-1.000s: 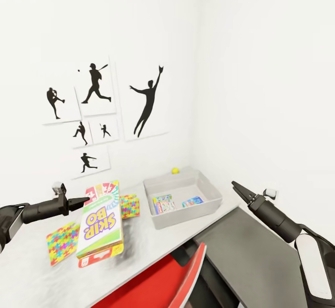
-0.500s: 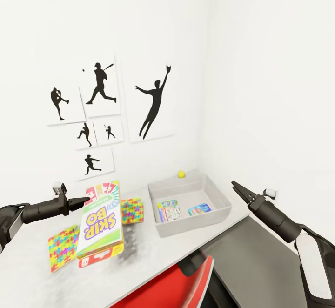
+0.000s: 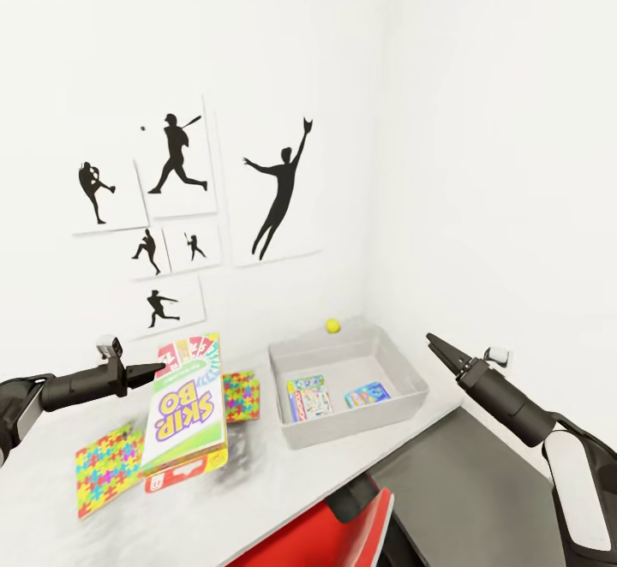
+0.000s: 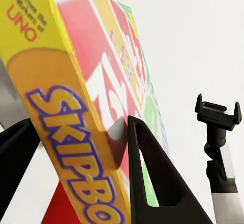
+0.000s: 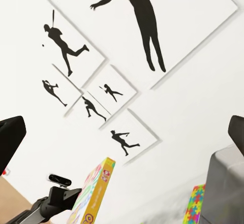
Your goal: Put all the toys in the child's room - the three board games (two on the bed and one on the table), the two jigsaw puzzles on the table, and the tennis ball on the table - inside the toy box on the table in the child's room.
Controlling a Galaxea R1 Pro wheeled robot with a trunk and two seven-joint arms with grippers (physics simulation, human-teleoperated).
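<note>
Walls: plain white, two of them meeting in a corner (image 3: 374,164) behind the desk.
Wall art: six white panels with black baseball-player silhouettes; the largest (image 3: 276,188) shows a leaping catcher, a batter panel (image 3: 176,158) and a pitcher panel (image 3: 96,194) hang beside it, with three small ones (image 3: 163,271) below.
Chair: a red seat back (image 3: 330,537) at the desk's near edge.
Floor: dark grey surface (image 3: 467,481) beside the desk.
Light: even, soft, with faint shadows.
</note>
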